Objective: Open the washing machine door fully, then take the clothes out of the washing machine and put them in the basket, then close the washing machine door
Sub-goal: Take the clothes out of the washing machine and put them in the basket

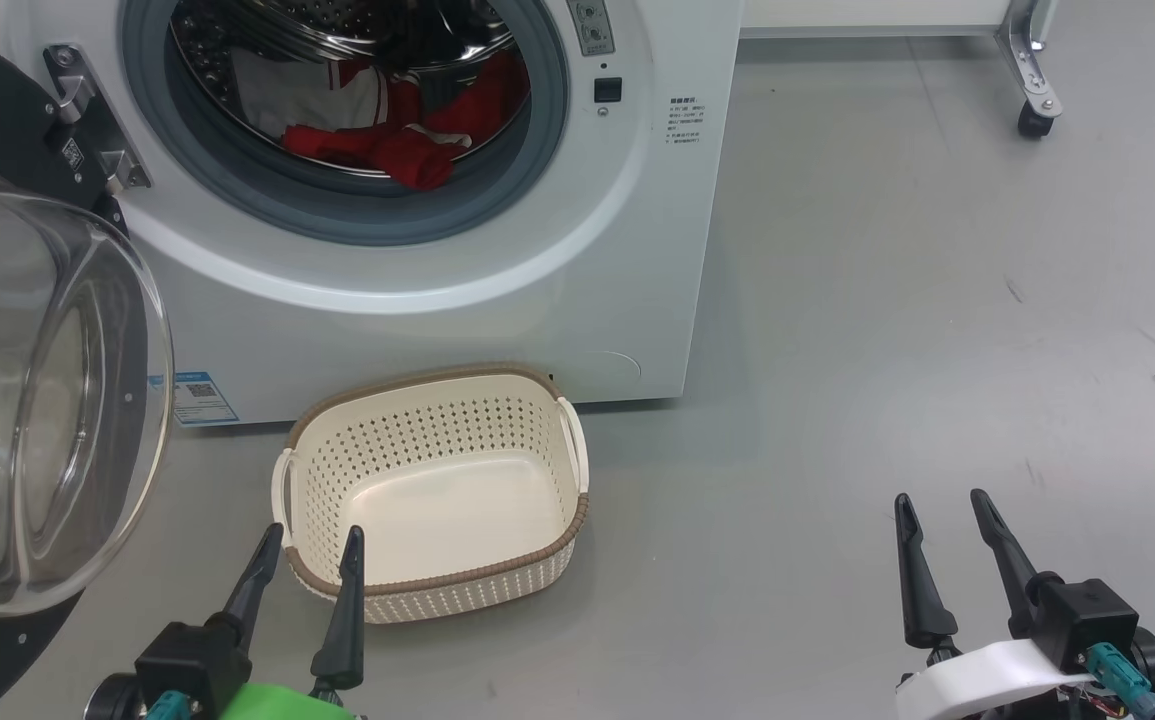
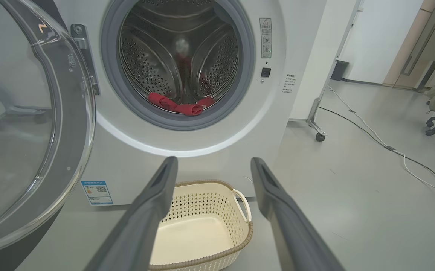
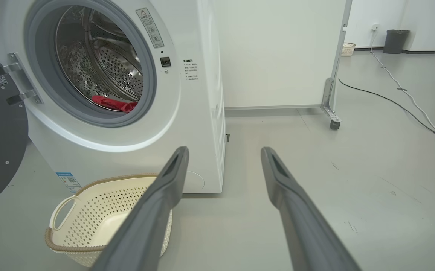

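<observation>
— Where is everything sitting right now?
— The washing machine door [image 1: 32, 400] is standing swung out on the left, with its glass bowl bulging toward us. That is leaving the drum mouth of the washing machine [image 1: 637, 250] wide open. The clothes [image 1: 407, 145] are lying in a red heap at the bottom of the drum, just behind the grey seal.
— And the basket?
— The basket [image 1: 417, 385] is sitting on the grey floor [image 1: 887, 300] just in front of the machine.
— The arms?
— The left gripper [image 1: 314, 535] is hovering at the basket's near rim, fingers spread wide and holding nothing. The right gripper [image 1: 940, 500] is hanging well off to the right over the floor, equally wide and gripping nothing.
— Room to move?
— Smooth floor is stretching open to the right. A castor [image 1: 1034, 122] under a white panel is standing far right, and a cable [image 3: 402, 89] is trailing across the floor beyond it.
</observation>
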Controlling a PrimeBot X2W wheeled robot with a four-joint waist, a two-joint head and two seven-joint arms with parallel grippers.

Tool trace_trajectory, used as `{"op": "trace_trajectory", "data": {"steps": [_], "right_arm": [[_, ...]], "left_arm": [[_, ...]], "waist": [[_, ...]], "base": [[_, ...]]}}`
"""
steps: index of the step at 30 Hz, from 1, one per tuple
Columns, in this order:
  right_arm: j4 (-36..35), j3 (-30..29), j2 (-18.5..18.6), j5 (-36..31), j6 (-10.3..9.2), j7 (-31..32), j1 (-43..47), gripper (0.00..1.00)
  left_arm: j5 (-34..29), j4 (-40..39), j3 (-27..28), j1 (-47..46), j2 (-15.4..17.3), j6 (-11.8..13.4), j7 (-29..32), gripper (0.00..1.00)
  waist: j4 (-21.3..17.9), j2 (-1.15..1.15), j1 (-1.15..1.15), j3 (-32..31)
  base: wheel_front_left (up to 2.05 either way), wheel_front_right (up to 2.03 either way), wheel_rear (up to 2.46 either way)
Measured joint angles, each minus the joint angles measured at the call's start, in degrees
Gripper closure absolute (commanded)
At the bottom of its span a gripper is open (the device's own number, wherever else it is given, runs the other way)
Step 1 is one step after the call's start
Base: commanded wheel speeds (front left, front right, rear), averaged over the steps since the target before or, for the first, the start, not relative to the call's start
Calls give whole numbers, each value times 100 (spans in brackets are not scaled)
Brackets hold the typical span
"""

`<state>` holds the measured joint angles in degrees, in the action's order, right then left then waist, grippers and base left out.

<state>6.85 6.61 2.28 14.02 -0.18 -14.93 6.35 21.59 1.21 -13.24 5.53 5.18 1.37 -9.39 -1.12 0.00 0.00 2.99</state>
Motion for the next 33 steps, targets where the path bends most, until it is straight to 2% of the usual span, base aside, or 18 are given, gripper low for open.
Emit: {"op": "trace_trajectory", "data": {"steps": [33], "right_arm": [[0,32,0,7,-1,0,5,0]], "left_arm": [[-2,-20,18,7,9,44,32,0]], "waist": [[49,0,0,-2]], "base": [[89,-89,0]]}}
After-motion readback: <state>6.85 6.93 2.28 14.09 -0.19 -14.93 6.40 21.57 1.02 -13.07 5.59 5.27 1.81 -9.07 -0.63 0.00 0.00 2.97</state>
